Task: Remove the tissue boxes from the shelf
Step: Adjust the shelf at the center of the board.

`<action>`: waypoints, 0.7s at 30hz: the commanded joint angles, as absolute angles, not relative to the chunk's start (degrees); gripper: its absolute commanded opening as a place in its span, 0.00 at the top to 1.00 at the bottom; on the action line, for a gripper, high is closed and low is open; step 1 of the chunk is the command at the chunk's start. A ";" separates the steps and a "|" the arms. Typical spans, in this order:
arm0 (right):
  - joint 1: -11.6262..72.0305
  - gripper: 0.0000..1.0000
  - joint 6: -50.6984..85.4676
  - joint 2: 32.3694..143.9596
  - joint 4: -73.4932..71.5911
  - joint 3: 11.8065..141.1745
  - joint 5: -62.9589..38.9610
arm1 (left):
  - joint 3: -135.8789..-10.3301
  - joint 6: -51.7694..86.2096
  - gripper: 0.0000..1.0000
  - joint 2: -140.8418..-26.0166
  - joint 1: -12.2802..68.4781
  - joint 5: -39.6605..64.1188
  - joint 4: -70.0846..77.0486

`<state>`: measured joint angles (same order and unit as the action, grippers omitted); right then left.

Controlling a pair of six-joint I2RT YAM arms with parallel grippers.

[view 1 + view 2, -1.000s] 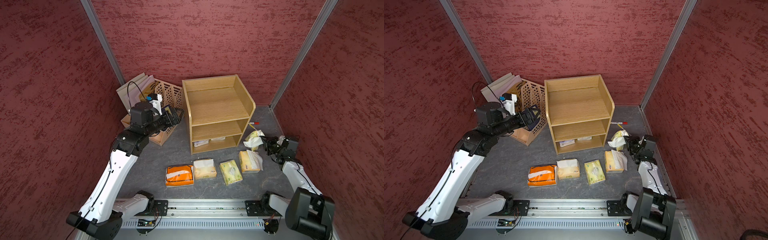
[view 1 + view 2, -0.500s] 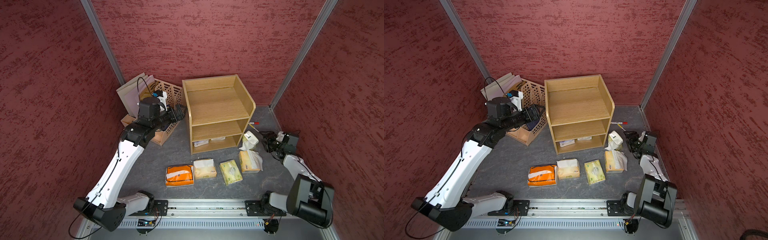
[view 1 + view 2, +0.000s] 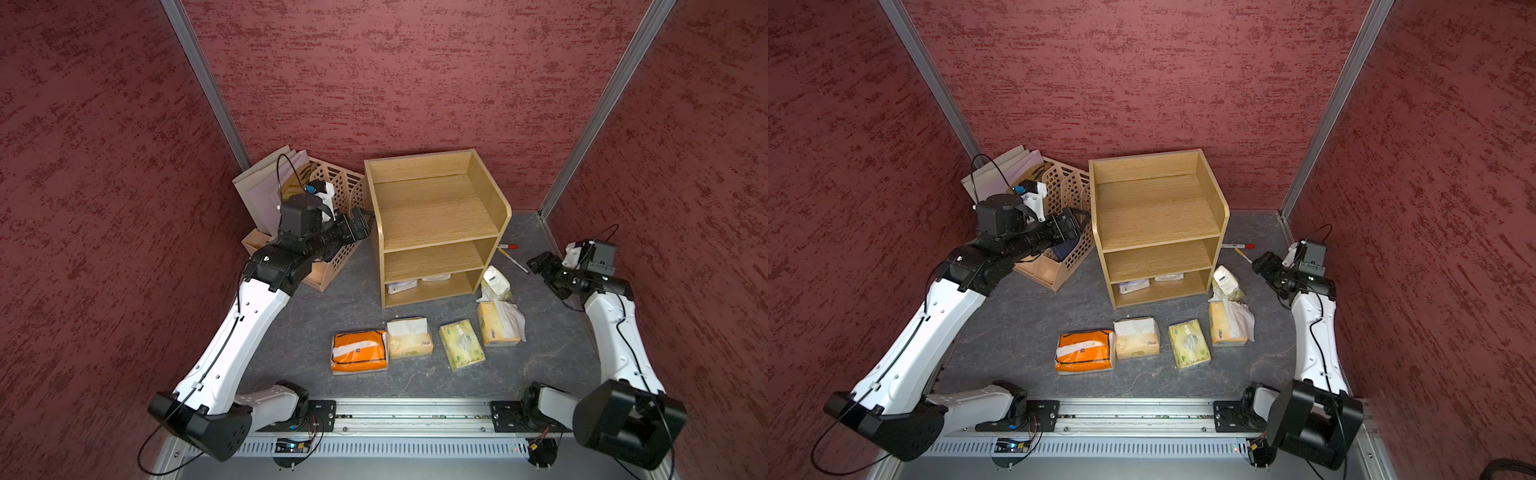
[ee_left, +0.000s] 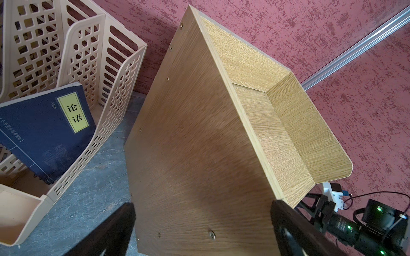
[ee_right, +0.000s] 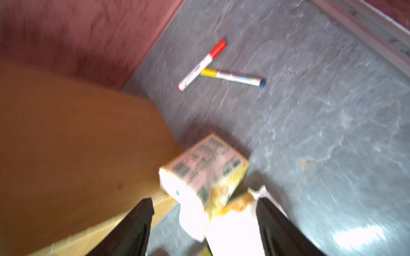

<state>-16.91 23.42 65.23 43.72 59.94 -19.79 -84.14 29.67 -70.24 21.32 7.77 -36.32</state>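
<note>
We judge the step in hand to be clearing the bottom tier. The two remaining packs [image 3: 401, 286] lie side by side there, deep in the shelf [image 3: 486, 195], and the upper tiers are bare. Five packs are already off. An orange pack [image 3: 358, 351], a cream pack [image 3: 409, 343], a yellow-green pack [image 3: 461, 345] and a yellow pack [image 3: 496, 328] lie in a row on the surface [image 3: 316, 316]. A pale pack [image 3: 496, 282] is tilted on end just beside the shelf's right front corner.

The right gripper [image 3: 538, 270] is released, with its jaws spread. It is near the pale pack but apart from it, and it grasps nothing. The left gripper [image 3: 359, 226] is likewise spread and empty, close to the shelf's left side panel.

To do this well, we would bring a gripper low and level to the front opening, since that tier looks low and the packs sit far in. We would pinch the soft pack across its narrow side and draw it straight out. We would also steer clear of the pale pack, which looks easy to topple. The left gripper would first have to come round the panel.

Both top views show the remaining packs, and neither wrist view does. The left wrist view shows the shelf [image 4: 199, 144] from outside, with screw heads, a lattice file holder [image 4: 99, 66] and a dark blue book [image 4: 44, 124] in it. The right wrist view is blurred, but it shows print on the pale pack [image 5: 204, 170]. It also shows two markers [image 5: 202, 65] touching on the surface beyond, which are tiny from above.
</note>
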 commanded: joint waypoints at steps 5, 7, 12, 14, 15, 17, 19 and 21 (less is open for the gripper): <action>-3.18 0.09 16.89 64.73 55.01 60.79 -8.46 | -84.69 28.68 0.00 -71.42 23.11 9.54 -32.81; -2.82 0.08 17.66 66.04 53.16 59.67 -8.56 | -85.40 28.62 0.00 -71.88 23.61 9.56 -32.88; -2.82 0.07 17.82 69.92 48.66 59.48 -6.55 | -85.92 28.48 0.00 -71.33 25.19 8.29 -33.72; -2.86 0.07 16.99 73.85 47.65 60.57 -7.46 | -85.53 28.43 0.00 -70.69 25.75 7.44 -34.41; -2.79 0.08 16.92 75.48 47.24 61.08 -8.13 | -85.38 28.39 0.00 -70.43 25.92 7.08 -34.68; -2.80 0.10 16.59 78.43 46.09 62.32 -9.06 | -84.95 28.49 0.00 -69.68 26.23 6.26 -35.20; -2.81 0.11 16.37 80.42 45.38 63.46 -8.91 | -84.58 28.48 0.00 -69.14 26.34 5.40 -35.46; -2.82 0.14 15.76 82.76 45.37 64.84 -8.31 | -84.46 28.48 0.00 -69.04 26.46 4.76 -35.50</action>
